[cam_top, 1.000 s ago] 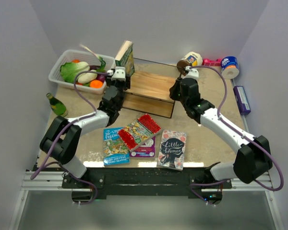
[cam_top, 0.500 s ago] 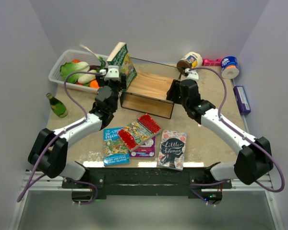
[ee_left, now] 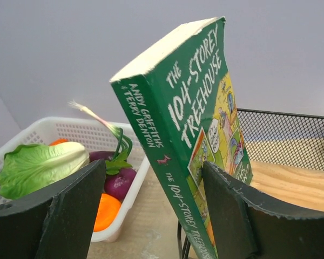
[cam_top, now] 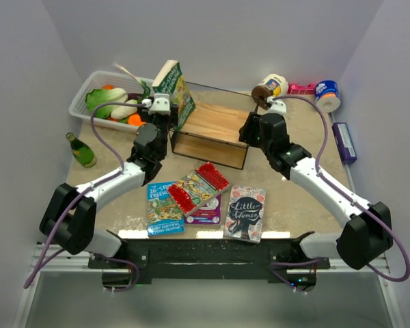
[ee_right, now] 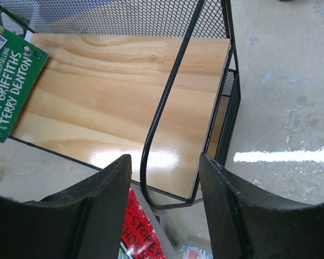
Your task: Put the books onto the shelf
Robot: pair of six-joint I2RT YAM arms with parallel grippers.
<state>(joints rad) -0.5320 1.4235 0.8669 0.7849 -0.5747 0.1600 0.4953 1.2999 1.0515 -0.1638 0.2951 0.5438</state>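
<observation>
The green book [cam_top: 172,83] stands at the left end of the shelf [cam_top: 215,126], its top tilted left toward the basket. In the left wrist view the green book [ee_left: 197,129] sits between the fingers of my left gripper [ee_left: 154,172], which is open. The book lies against the right finger, with a wide gap to the left finger [ee_left: 59,213]. My right gripper [ee_right: 164,162] is open, straddling the wire frame at the right end of the shelf [ee_right: 119,102]. The blue book [cam_top: 164,208], red book [cam_top: 199,183], purple book [cam_top: 206,215] and grey book [cam_top: 246,213] lie flat on the table.
A white basket [cam_top: 82,96] of vegetables stands just left of the leaning book. A green bottle [cam_top: 80,150] lies by the left wall. A jar [cam_top: 270,86], a blue-white can [cam_top: 326,96] and a long purple box [cam_top: 343,142] sit at the back right.
The green book has tipped from upright to leaning left, and my left arm has swung left with it. My right gripper has opened off the shelf's right end frame.
</observation>
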